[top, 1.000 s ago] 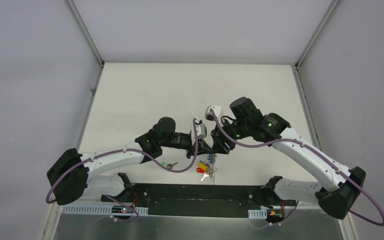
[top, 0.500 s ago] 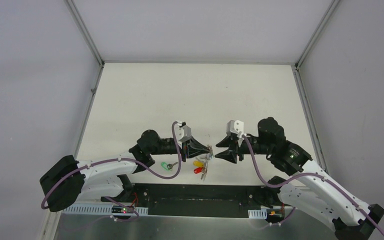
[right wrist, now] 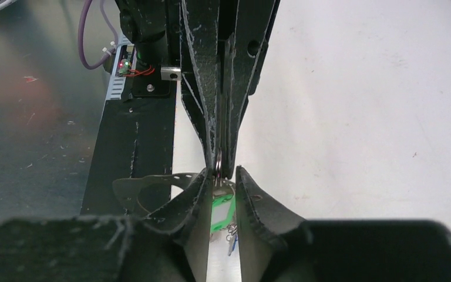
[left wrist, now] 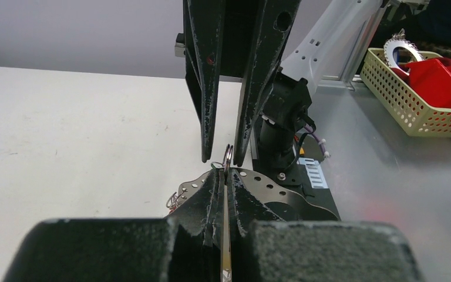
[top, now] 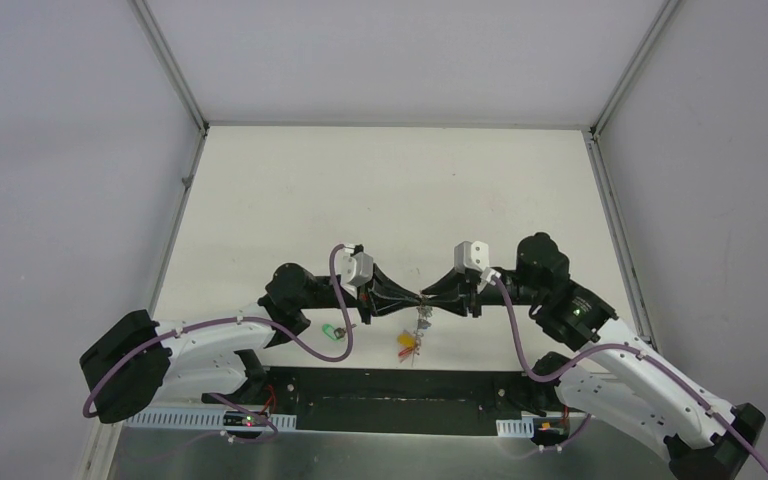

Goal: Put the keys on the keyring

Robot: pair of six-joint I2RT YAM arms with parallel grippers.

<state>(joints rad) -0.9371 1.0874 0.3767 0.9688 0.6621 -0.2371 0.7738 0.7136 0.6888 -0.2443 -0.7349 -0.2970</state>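
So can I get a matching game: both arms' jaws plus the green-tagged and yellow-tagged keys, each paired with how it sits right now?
Things:
1. left jaws
2. right jaws
3. green-tagged key
4. yellow-tagged key

States:
a. lying on the table
b. shut on the ring
c. dangling from the ring
d. apart, one on each side of the ring

Pairs: 1-b, 2-d, 3-a, 4-c

The site was a robotics laboratory test cell: a white table (top: 360,180) enclosed by grey panels (top: 60,150) on aluminium framing (top: 170,65).
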